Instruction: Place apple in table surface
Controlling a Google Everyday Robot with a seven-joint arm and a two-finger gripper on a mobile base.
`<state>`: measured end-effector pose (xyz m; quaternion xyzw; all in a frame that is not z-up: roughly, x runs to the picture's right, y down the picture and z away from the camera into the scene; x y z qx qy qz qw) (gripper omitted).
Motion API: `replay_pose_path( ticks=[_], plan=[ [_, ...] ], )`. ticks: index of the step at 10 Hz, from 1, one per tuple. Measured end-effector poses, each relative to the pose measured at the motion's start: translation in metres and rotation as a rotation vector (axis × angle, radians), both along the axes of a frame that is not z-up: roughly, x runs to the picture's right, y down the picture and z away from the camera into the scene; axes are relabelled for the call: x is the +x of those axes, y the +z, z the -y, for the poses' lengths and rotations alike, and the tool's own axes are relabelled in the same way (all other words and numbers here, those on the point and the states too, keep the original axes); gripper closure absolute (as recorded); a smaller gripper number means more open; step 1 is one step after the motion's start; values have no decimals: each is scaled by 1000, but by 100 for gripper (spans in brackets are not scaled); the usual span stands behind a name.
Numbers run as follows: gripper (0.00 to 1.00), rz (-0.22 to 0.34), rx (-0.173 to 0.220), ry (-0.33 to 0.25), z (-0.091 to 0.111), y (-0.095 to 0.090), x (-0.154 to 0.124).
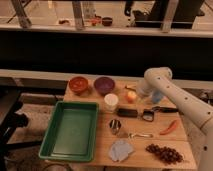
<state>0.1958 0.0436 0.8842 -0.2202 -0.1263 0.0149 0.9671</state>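
The apple (131, 97) is a small yellow-orange fruit resting on the light wooden table surface (150, 142), at the back, right of the white cup (111, 102). My white arm comes in from the right and bends down at the back of the table. Its gripper (137, 91) is at the apple's upper right side, very close to it or touching it. A red chili pepper lies on the right part of the table.
An orange bowl (78, 85) and a purple bowl (104, 85) stand at the back left. A green tray (70, 130) fills the left side. A black block (127, 113), a black-handled tool (150, 113), a metal cup (116, 126), a grey cloth (121, 149) and dark fruit (162, 153) lie toward the front.
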Motion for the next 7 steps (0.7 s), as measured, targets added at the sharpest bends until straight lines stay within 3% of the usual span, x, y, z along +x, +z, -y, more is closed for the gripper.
replay_pose_path(
  ticks=[3,7],
  plan=[
    [20,13,0,-8,6,14,7],
    [20,37,-5,-36,0,24,0]
  ],
)
